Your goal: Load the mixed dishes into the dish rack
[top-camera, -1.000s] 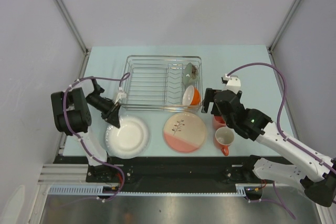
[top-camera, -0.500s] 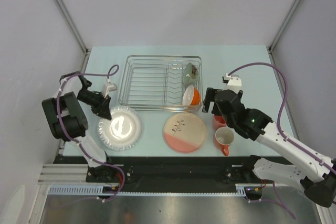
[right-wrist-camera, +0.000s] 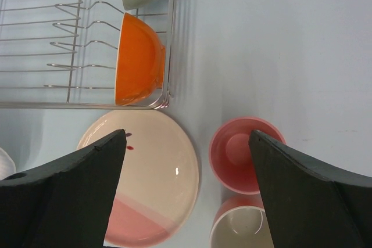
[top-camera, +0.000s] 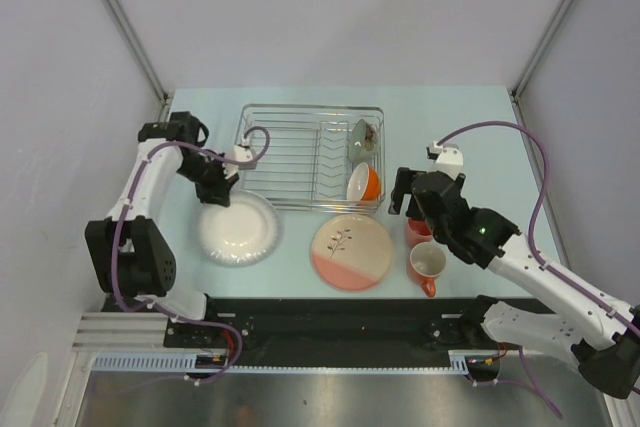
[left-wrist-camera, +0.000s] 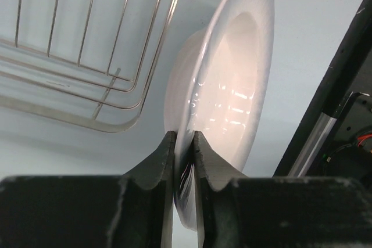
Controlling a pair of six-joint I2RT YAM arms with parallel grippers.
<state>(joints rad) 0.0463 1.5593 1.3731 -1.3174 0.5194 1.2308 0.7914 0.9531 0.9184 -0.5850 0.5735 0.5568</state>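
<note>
My left gripper is shut on the far rim of the white ruffled-rim plate; the two fingers pinch the rim of the plate between them. The plate sits just in front of the dish rack, by its front left corner. An orange bowl and a pale green bowl stand on edge in the rack's right end. My right gripper hangs open above the gap between the cream plate and the pink cup, with the orange mug just nearer.
The cream plate, pink cup and orange mug lie along the table's front edge, right of the white plate. The rack's left and middle slots hold nothing. Grey walls close in both sides.
The left arm has swung back and up towards the rack's left side, carrying the white plate a little farther from the front edge. Its jaws have tightened. The right arm has barely moved.
</note>
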